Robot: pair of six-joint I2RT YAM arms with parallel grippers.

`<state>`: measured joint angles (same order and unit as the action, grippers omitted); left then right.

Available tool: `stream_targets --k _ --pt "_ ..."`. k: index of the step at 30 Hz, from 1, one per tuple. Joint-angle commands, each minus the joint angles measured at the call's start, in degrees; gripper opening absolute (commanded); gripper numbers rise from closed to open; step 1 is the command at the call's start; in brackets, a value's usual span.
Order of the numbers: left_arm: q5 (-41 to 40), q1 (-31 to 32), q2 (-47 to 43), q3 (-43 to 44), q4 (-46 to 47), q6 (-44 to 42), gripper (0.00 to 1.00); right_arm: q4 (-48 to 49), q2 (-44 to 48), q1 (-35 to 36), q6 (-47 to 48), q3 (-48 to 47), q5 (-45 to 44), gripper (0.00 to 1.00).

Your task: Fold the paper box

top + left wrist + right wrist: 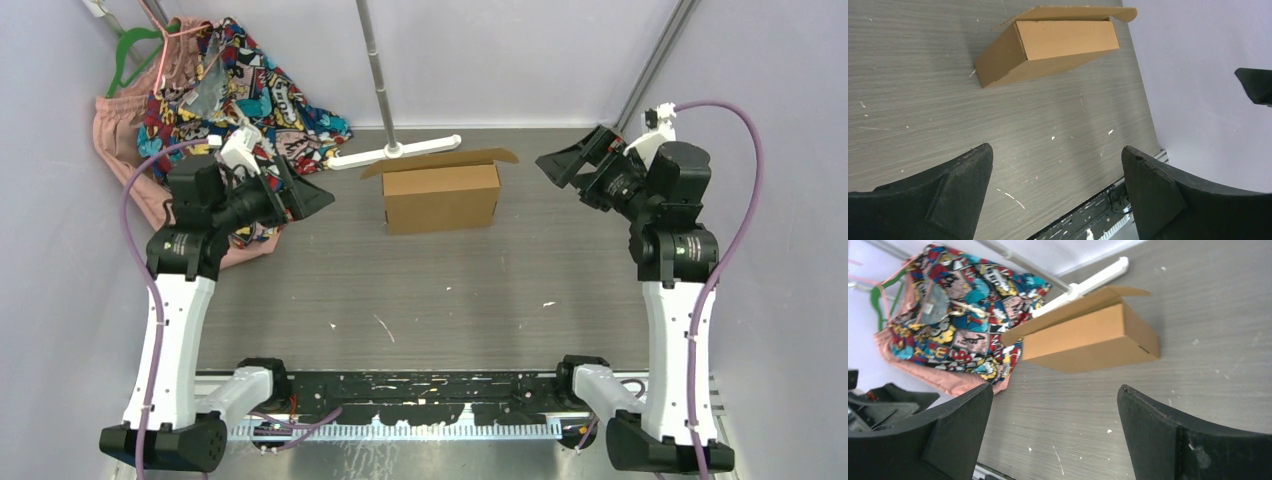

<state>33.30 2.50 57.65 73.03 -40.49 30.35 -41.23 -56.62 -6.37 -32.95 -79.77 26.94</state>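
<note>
The paper box (441, 196) is a brown cardboard mailer, folded into a box shape, standing on the grey table at the back middle, its lid flap slightly raised along the far edge. It shows at the top of the left wrist view (1048, 45) and in the middle of the right wrist view (1088, 340). My left gripper (312, 196) hangs open to the left of the box, well apart from it, with only table between its fingers (960, 190). Off to the box's right, my right gripper (560, 163) is open too and holds nothing.
A heap of colourful and pink clothes (220, 100) with hangers lies at the back left, behind the left arm. A white stand foot (395, 153) with a metal pole rises just behind the box. Walls close in the table on three sides.
</note>
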Motion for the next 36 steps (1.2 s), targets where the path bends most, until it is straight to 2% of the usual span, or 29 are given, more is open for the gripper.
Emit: stream_targets --k 1,4,6,10,13,15,20,25,31,36 --pt "-2.72 0.02 -0.31 5.41 -4.58 -4.0 1.0 2.25 -1.39 7.41 0.61 -6.39 -7.08 1.0" --pt "-4.72 0.01 1.13 9.62 -7.22 -5.16 1.0 -3.48 -7.55 19.07 6.36 -14.64 -16.67 1.0" --pt "-6.1 0.12 2.28 11.77 -7.83 -5.33 1.0 -5.84 -10.62 23.52 9.91 -18.94 -22.08 1.0" --pt "-8.79 1.76 5.94 15.65 -9.27 -6.02 1.0 -5.03 -13.69 24.68 13.83 -21.57 -29.82 1.0" --pt "-16.19 6.11 9.66 19.13 -9.12 -8.44 1.0 -4.68 -16.99 24.54 19.84 -22.7 -32.3 1.0" --pt "-18.66 8.1 11.83 19.88 -7.18 -10.04 1.0 -2.42 -18.65 23.83 22.8 -21.27 -32.15 1.0" --pt "-20.31 9.24 14.67 15.14 3.85 -11.54 1.0 5.33 -19.65 17.17 24.51 -15.93 -24.24 1.0" --pt "-23.48 13.14 18.97 13.06 9.64 -16.92 1.0 10.57 -19.86 14.37 28.29 -10.48 -20.5 0.91" --pt "-24.33 14.02 23.97 14.93 12.21 -21.05 1.0 10.78 -24.27 12.08 31.08 -10.39 -11.84 0.82" --pt "-25.01 14.02 24.75 14.37 15.66 -22.88 1.0 8.05 -28.08 11.95 32.6 -14.04 -12.57 0.76"
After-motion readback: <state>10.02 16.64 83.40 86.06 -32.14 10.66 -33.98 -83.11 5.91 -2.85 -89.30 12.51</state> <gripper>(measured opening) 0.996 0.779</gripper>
